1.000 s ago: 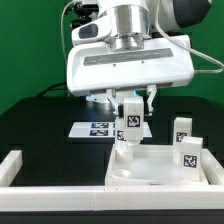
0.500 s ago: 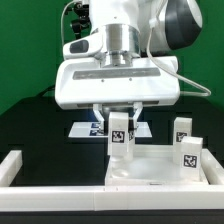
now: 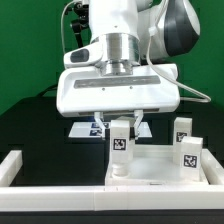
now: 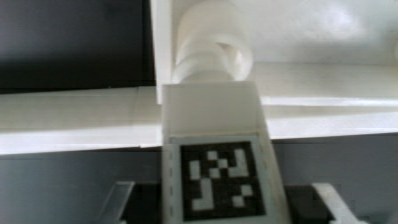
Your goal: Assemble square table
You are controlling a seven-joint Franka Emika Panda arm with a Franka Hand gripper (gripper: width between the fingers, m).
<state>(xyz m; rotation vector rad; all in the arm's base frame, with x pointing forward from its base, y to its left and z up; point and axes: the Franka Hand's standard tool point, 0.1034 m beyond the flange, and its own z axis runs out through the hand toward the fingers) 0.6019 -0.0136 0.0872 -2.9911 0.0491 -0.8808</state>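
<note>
Since the earlier frames the gripper (image 3: 120, 128) has shifted toward the exterior view's left and carried its leg (image 3: 120, 148) to the near-left corner of the slab (image 3: 150, 170). Both views show its fingers clamped on this leg, which stands upright over the corner socket. Two more legs (image 3: 186, 145) stand on the slab's right side. I judge the step is seating the leg; next it must be turned and pressed straight down.
</note>
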